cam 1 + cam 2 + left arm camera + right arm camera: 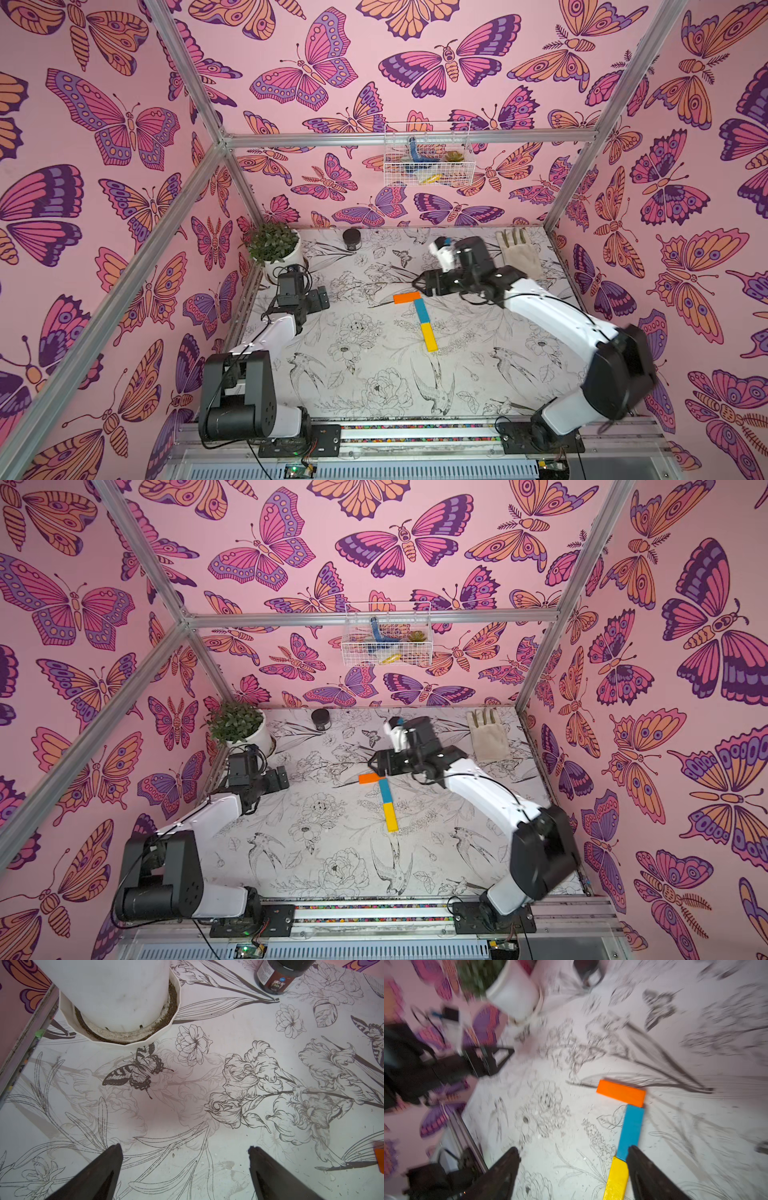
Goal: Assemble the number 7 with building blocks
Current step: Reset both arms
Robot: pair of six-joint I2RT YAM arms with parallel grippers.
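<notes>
Three building blocks lie flat mid-table, touching, in the shape of the number 7. The orange bar point(407, 298) point(372, 778) point(620, 1094) is the top. The light blue bar point(422, 311) point(385, 791) point(631, 1130) and the yellow bar point(429, 337) point(390, 817) point(616, 1178) form the stem. My right gripper point(415, 284) point(370, 764) point(573, 1149) hovers open just behind the orange bar and holds nothing; its wrist view is motion-blurred. My left gripper point(321, 297) point(279, 778) point(184, 1147) is open and empty at the table's left. The orange bar point(380, 1157) shows at the left wrist view's edge.
A potted plant point(274, 245) point(116, 1001) stands in the back left corner, with a dark jar point(352, 239) point(278, 974) beside it. A beige glove point(517, 249) lies at the back right. A wire basket point(428, 153) hangs on the back wall.
</notes>
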